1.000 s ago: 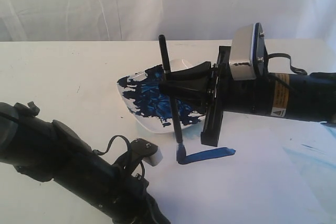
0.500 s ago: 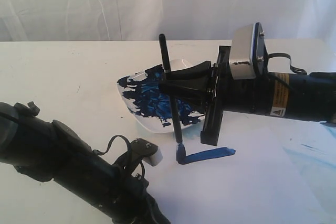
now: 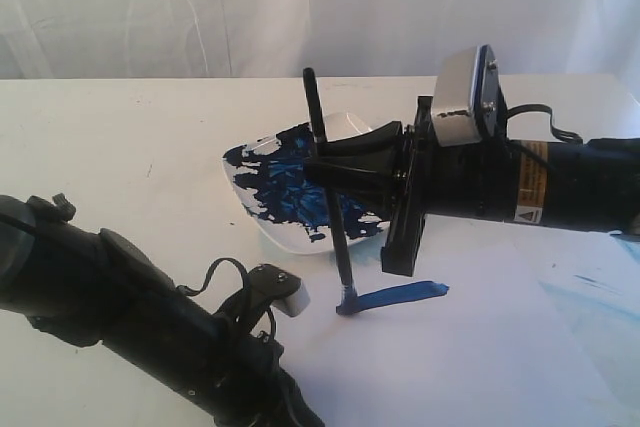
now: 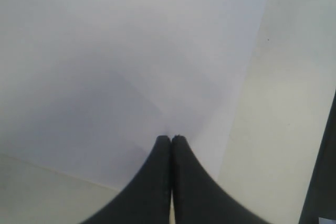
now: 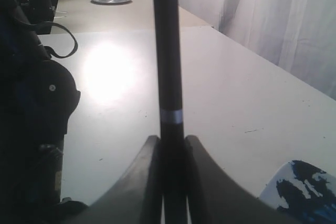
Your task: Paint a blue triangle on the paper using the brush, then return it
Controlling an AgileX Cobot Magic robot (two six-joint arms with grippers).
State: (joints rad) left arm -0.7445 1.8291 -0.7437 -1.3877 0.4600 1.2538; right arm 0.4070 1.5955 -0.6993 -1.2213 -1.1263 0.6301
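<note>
You have an off-white tabletop (image 3: pixel 120 137) with a white curtain (image 3: pixel 200 7) behind it. On it sits a white dish smeared with dark-blue paint (image 3: pixel 290 239). Your right claw (image 3: pixel 322 169) pinches the long black-handled brush (image 3: pixel 338 247) nearly upright in front of the dish. Its bristles meet the plain white paper (image 3: pixel 480 367) just beside the dish, at one thick blue stroke (image 3: pixel 400 296). Your left claw (image 4: pixel 171 139) is pressed together, empty, over that paper. The right arm's yellow label (image 3: pixel 530 187) looks too small to read.
</note>
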